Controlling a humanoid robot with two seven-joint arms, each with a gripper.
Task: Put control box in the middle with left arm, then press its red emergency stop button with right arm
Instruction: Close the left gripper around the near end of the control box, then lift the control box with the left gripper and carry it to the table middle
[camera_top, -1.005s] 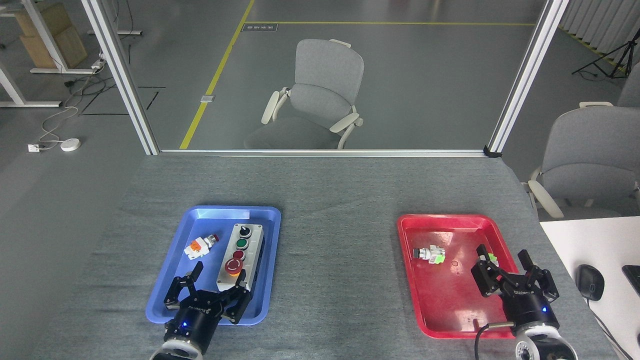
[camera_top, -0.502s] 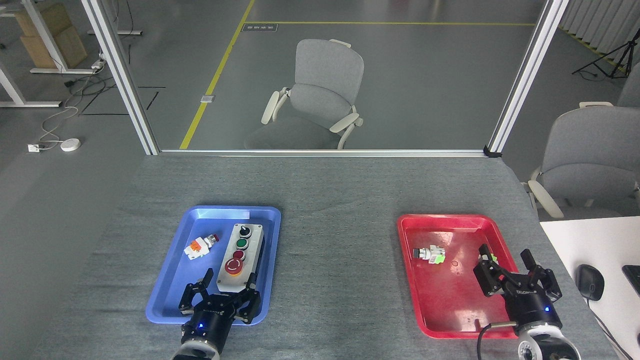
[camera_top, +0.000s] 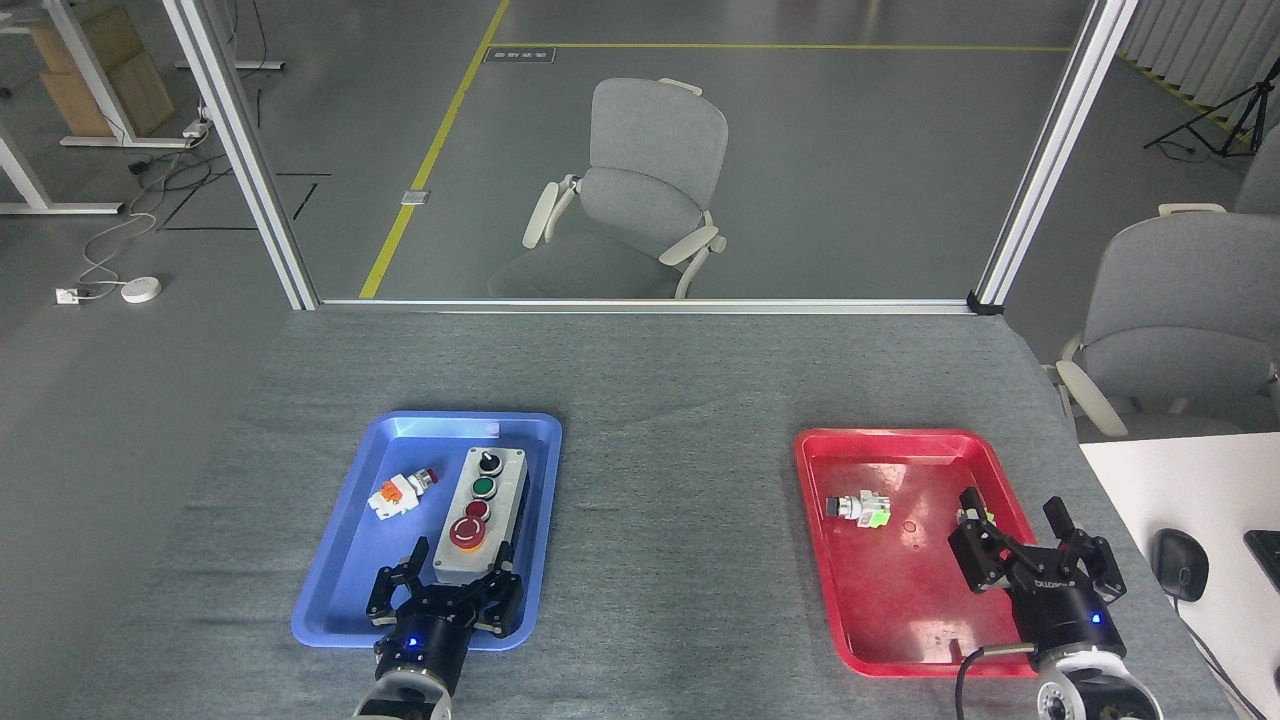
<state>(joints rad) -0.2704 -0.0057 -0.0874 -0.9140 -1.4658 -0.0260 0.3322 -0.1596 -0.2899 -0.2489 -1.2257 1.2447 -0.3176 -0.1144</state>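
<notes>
The control box (camera_top: 482, 510) lies lengthwise in the blue tray (camera_top: 340, 570), a light-grey oblong with a black knob at the far end, then green, small red and the big red emergency stop button (camera_top: 468, 533) nearest me. My left gripper (camera_top: 459, 564) is open at the box's near end, one finger on each side of that end. My right gripper (camera_top: 1012, 513) stands open over the right side of the red tray (camera_top: 900, 600), holding nothing.
A small push-button part with an orange back (camera_top: 397, 492) lies in the blue tray left of the box. Another with a green back (camera_top: 860, 509) lies in the red tray. A white desk with a mouse (camera_top: 1179, 563) borders the table's right edge.
My left gripper has moved down and slightly right, by the box's near end. The right gripper stayed where it was.
</notes>
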